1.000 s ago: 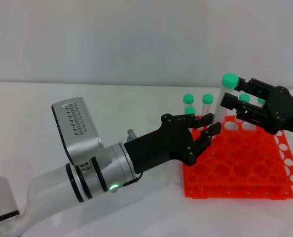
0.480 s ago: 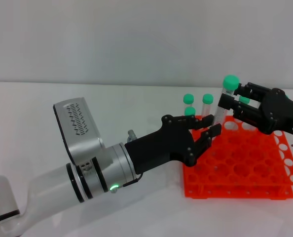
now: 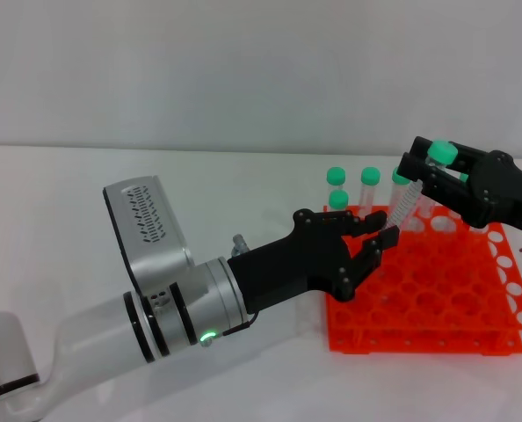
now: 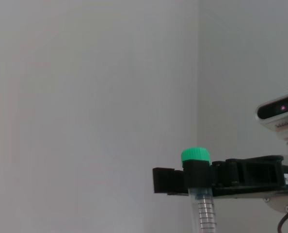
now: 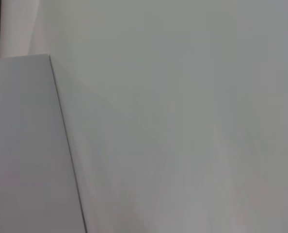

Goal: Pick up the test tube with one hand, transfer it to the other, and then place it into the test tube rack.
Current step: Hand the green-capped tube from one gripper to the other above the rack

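Right hand (image 3: 472, 180), at 2 o'clock over test tube rack (image 3: 437, 294), closing on test tube (image 3: 407, 200) just below green cap; tube tilted, tip at rack's rear row. Left hand (image 3: 349, 251) at 9 o'clock of rack, fingers nearly closed, holding tube's lower part.

Risk: tilted tip catches hole rim, tube jams or slips.

Versus second ago: tube lower, more tilted; left hand barely moved.

My right tool (image 3: 437, 176) cut off by head view's right edge, wrist label only partly seen. Tube (image 3: 408, 200) lower end hidden behind my left tool (image 3: 366, 242); cannot tell if tip sits in rack (image 3: 437, 299) hole. Left wrist view: tube (image 4: 200, 194) runs off bottom edge. Right wrist view shows only blank wall, none of my tools.
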`<state>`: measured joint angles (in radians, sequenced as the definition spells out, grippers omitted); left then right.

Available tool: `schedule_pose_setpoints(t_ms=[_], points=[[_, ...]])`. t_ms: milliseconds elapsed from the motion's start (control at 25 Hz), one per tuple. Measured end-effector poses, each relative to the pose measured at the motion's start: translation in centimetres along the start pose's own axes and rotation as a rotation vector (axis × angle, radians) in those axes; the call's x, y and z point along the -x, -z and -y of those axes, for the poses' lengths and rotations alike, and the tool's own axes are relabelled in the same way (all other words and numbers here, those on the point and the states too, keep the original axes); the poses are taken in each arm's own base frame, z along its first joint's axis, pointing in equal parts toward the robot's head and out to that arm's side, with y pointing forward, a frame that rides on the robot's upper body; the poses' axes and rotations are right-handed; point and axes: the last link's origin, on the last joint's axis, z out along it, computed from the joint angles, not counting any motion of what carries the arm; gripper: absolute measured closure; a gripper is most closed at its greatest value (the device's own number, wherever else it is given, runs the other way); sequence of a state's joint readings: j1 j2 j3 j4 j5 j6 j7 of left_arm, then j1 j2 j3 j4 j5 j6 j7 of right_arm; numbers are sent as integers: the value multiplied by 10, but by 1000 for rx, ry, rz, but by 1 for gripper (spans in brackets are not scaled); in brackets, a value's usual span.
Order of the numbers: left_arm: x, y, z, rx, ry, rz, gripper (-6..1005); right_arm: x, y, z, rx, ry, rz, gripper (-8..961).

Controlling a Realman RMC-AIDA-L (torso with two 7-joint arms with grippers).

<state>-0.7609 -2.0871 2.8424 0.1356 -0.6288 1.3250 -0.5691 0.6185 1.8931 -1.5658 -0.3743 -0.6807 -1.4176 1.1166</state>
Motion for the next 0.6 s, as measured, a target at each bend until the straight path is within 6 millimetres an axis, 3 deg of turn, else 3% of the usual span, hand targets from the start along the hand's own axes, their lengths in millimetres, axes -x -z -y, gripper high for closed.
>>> schedule_pose_setpoints(t_ms=[120,360,600], points=[[1,0,0,-3,1,5,818,0,1,0,-2,0,-3,515],[1,0,0,-5,2,4,823,-1,2,1,-4,1,-6,686],[0,0,1,-10,3,2,830,0,3,1,-6,2,-7,720]])
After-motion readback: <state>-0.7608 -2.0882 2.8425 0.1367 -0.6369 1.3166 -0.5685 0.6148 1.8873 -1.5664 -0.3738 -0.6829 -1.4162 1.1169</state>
